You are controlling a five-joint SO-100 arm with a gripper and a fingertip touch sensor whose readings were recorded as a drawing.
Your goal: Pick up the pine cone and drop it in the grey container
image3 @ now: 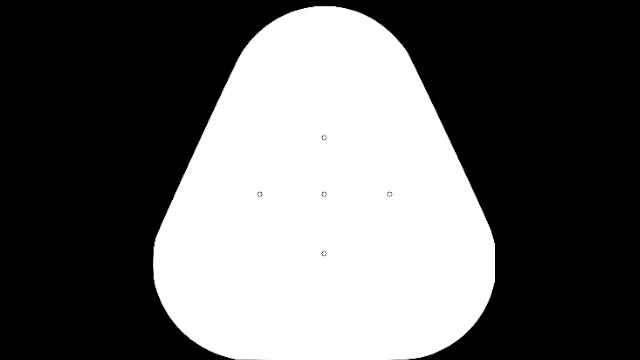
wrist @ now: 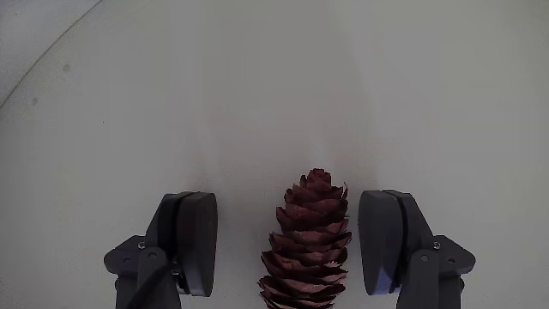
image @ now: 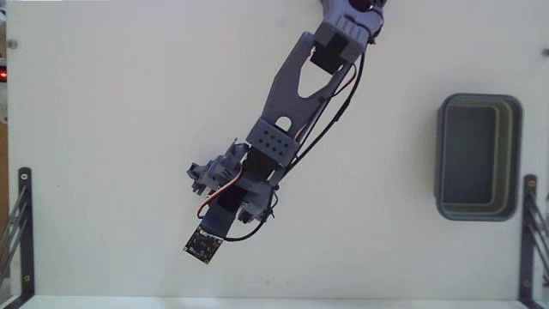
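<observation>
Clearly reddish-brown and scaly (tip pointing away), the pine cone (wrist: 306, 242) lies between the gripper's (wrist: 296, 236) spread-apart fingers (wrist: 193, 240), untouched.

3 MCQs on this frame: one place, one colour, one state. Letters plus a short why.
1. In the fixed view, the grey container sits at the:
A. left edge
B. right side
C. bottom centre

2. The pine cone is:
A. reddish-brown
B. green
C. white

3. The end effector is:
A. shut on the cone
B. open, with the cone between its fingers
C. open, with nothing between its fingers

Key:
1 B: the grey container lies at the right of the white table.
2 A: the pine cone shows reddish-brown scales in the wrist view.
3 B: the end effector has gaps on both sides of the cone.
</observation>
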